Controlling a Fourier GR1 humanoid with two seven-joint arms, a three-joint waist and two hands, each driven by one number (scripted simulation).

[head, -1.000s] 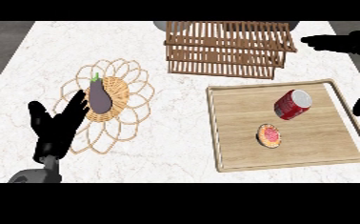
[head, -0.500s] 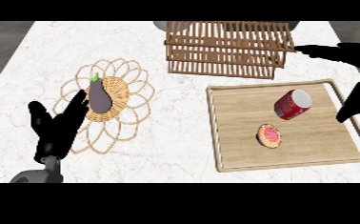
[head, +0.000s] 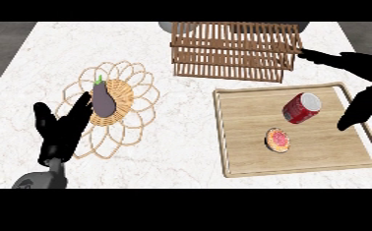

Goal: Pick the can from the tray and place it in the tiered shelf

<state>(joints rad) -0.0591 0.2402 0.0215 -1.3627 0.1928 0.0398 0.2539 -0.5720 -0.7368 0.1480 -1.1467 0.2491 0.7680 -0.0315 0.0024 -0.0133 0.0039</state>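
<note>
Since a moment ago the right hand [head: 354, 85] has swung in beside the red can [head: 302, 107] standing on the tray [head: 247, 166], apparently reaching with fingers spread, next closing round it; left hand [head: 59, 132] rests open.

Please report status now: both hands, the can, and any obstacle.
Right hand open beside the can, not touching. Left hand open, resting at lower left. Can standing on tray. Tiered shelf beyond; nothing between.
</note>
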